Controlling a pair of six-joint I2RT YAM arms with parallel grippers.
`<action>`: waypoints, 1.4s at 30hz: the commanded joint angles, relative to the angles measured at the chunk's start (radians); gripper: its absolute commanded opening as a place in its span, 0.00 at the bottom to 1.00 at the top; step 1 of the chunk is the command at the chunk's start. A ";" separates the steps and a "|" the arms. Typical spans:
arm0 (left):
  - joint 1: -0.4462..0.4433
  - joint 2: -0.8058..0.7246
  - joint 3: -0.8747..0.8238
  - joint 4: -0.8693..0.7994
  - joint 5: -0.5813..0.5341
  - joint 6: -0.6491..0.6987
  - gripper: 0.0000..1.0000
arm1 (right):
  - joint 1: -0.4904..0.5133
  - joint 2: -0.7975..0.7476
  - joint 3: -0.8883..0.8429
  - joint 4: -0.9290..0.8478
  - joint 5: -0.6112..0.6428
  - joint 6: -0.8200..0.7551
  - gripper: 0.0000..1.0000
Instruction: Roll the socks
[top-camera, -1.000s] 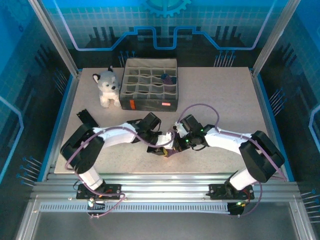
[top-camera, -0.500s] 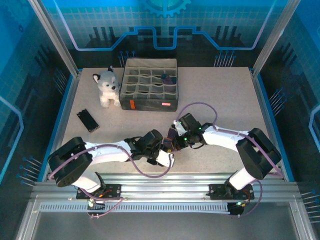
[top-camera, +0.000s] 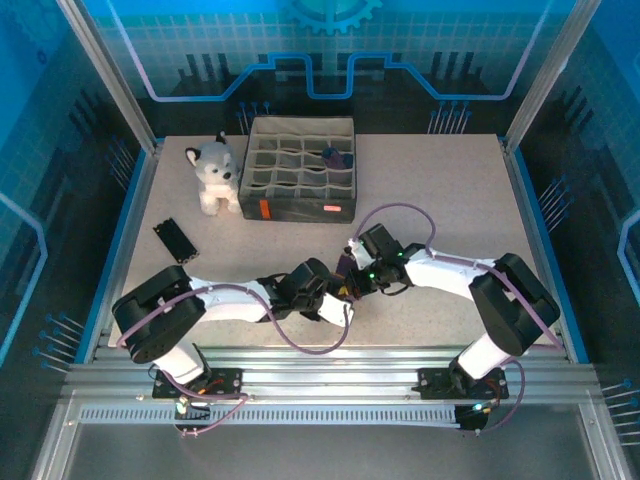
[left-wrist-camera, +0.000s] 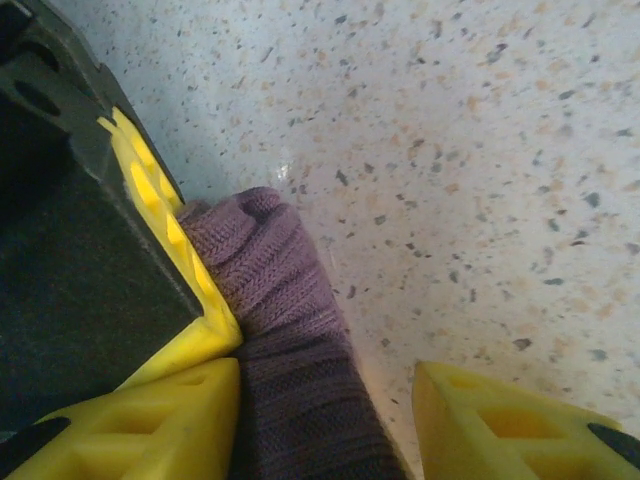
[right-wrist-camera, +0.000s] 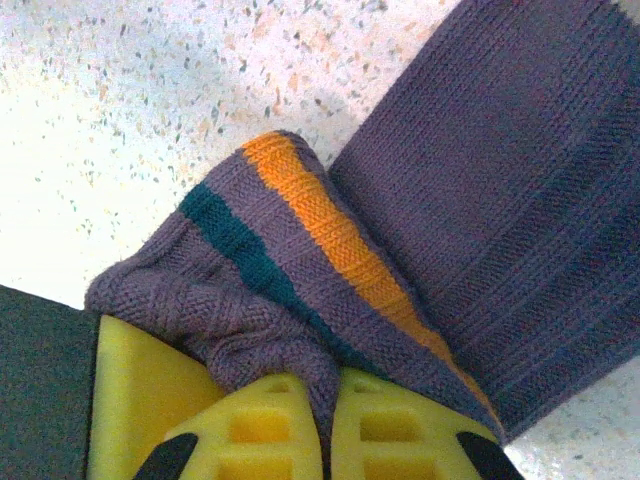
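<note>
**Socks** (top-camera: 344, 288). Purple knit. Lie bunched on the table (top-camera: 440, 200) at its near middle, between the two arms' heads. In the right wrist view, show a folded cuff (right-wrist-camera: 300, 215) with an orange band and a dark teal stripe, next to a broad flat stretch of plain purple ribbing at upper right. Cannot tell whether that stretch belongs to the same sock. In the left wrist view, show as a narrow ribbed purple length on the speckled surface.

**Right gripper** (right-wrist-camera: 328, 425). Reaches in from the right. Clenched on the cuff: yellow fingers pressed together, with a fold of the knit pinched between them.

**Left gripper** (left-wrist-camera: 325, 410). Reaches in from the left, low over the near edge. Released: yellow fingers stand apart with the purple length between them. Knit touches one finger, with bare table showing before the other.

**Compartment box** (top-camera: 300, 168). Grey fabric, divided into a grid of cells, with an orange tag on the front wall. Stands at the far middle of the table, well apart from the socks. Holds a dark bundle (top-camera: 337, 157) in a cell on its right side.

**Plush husky** (top-camera: 213, 175). Grey and white. Sits upright just beside the box's left wall.

**Black block** (top-camera: 172, 240). Small and flat. Lies on the left part of the table, between the husky and the left arm.
</note>
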 joint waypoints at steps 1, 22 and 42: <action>0.034 0.069 -0.011 0.031 -0.032 0.024 0.49 | -0.015 0.087 -0.061 -0.120 -0.001 0.000 0.00; 0.153 0.196 0.079 -0.105 0.078 0.044 0.00 | -0.082 0.120 -0.024 -0.187 -0.265 -0.080 0.00; 0.190 0.177 0.359 -0.706 0.343 0.026 0.00 | -0.141 -0.468 -0.231 -0.033 -0.031 -0.031 0.43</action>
